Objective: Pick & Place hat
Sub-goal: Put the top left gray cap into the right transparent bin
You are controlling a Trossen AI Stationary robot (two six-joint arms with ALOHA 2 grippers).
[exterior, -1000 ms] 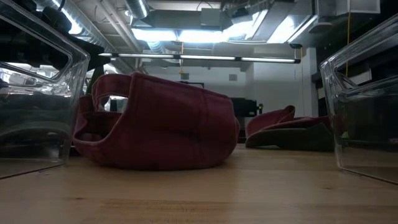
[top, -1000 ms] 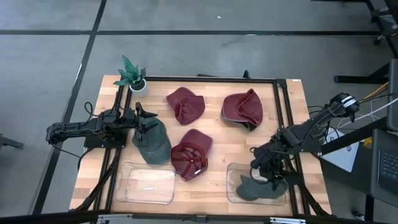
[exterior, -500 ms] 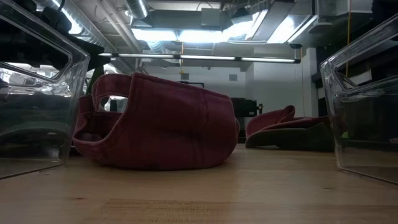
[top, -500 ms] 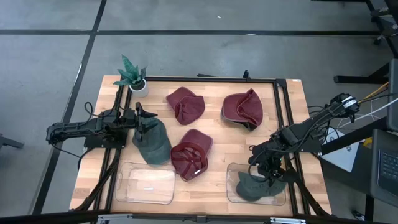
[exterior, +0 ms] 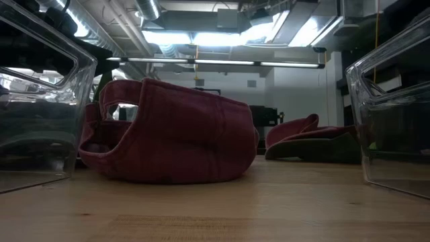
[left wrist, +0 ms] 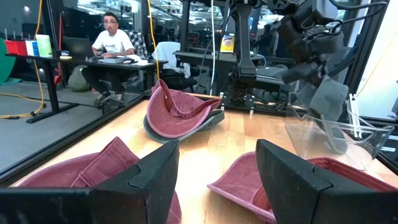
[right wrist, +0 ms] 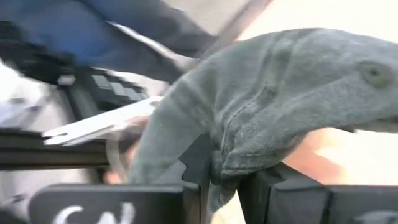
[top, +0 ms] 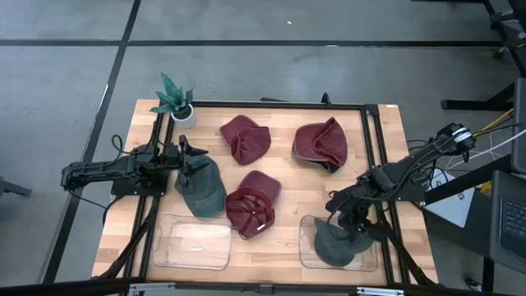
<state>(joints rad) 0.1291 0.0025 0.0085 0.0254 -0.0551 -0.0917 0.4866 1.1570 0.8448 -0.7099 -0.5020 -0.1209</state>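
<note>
Your right gripper (top: pixel 349 220) hangs over the clear bin (top: pixel 306 255) at the front right of the table, and its fingers (right wrist: pixel 186 199) are pinched on a fold of the grey-green hat (top: pixel 335 245); in the right wrist view you can see the cloth (right wrist: pixel 280 106) caught in the narrow gap between the two dark fingers, draping up and over them. From above, most of that hat lies inside the bin, with its upper edge up at the gripper. Your left gripper (top: pixel 187 158) sits at the left side of the table, over the upper edge of a second green cap (top: pixel 201 189); its fingers (left wrist: pixel 140 180) stand wide apart in the left wrist view, with nothing between them. You have three maroon caps out on the wooden table (top: pixel 378 148): one at the back centre (top: pixel 245 138), one at the back right (top: pixel 320 144), and one upside down in the middle (top: pixel 252 204), just beside the green cap. A second clear bin (top: pixel 193 242) sits at the front left, below the green cap. A small potted plant (top: pixel 175 99) stands at the back left corner. In the low view the upside-down maroon cap (exterior: pixel 171 134) fills the centre between the two bin walls. In the left wrist view a person (left wrist: pixel 112 40) sits at a desk well beyond the table.
</note>
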